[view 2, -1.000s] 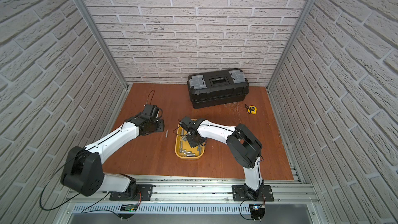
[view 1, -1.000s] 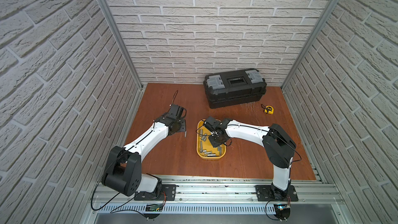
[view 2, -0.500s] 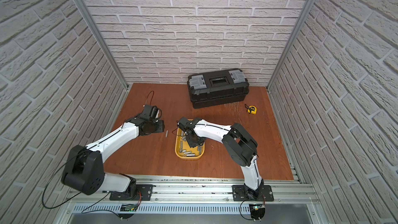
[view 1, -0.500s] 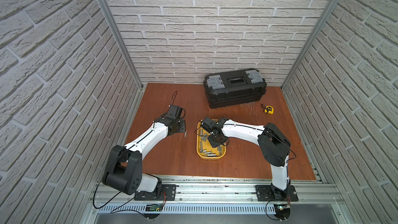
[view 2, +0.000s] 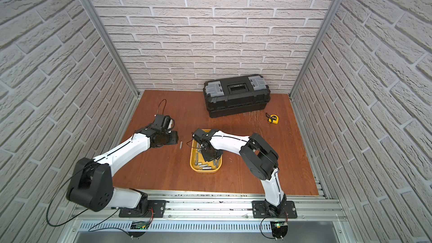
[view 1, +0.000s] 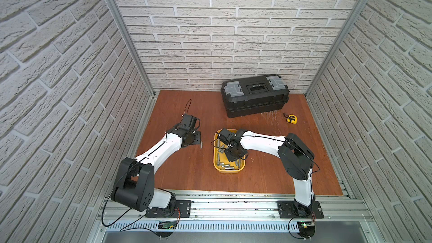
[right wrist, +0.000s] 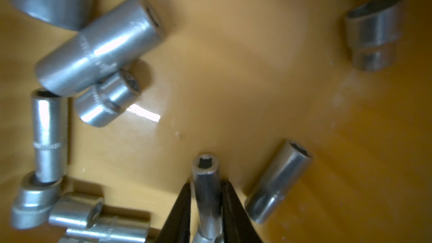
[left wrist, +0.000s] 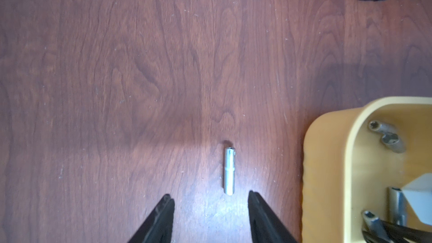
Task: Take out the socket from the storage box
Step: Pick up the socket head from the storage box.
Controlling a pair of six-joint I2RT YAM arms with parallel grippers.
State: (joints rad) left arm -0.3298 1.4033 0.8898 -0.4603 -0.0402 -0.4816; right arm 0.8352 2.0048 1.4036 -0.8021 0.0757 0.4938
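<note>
- The right gripper was down inside the storage box, its two black fingers pressed against either side of a slim socket, whose open end pointed away from the wrist.
- The wrist view was blurred, so the pinch looked closed on the socket, but I could not be sure how firmly it was seated.
- To do the step well, I judged the grip should be firm before any lift, and the lift should go straight up until the socket cleared the yellow wall, since round steel slips easily between narrow fingers.
- A neighbouring socket lay just beside the held one, apparently not touching the finger on that side. A sideways drag could knock it or tip the grip.
- A heap of sockets lay piled across the tub floor, reaching close to the pinch but no hindrance to a vertical exit.
- The left gripper hung spread and empty over the table, with a loose socket lying just ahead of its fingertips, outside the tub.
- The black toolbox and a yellow tape measure sat towards the back wall, clear of both arms.
</note>
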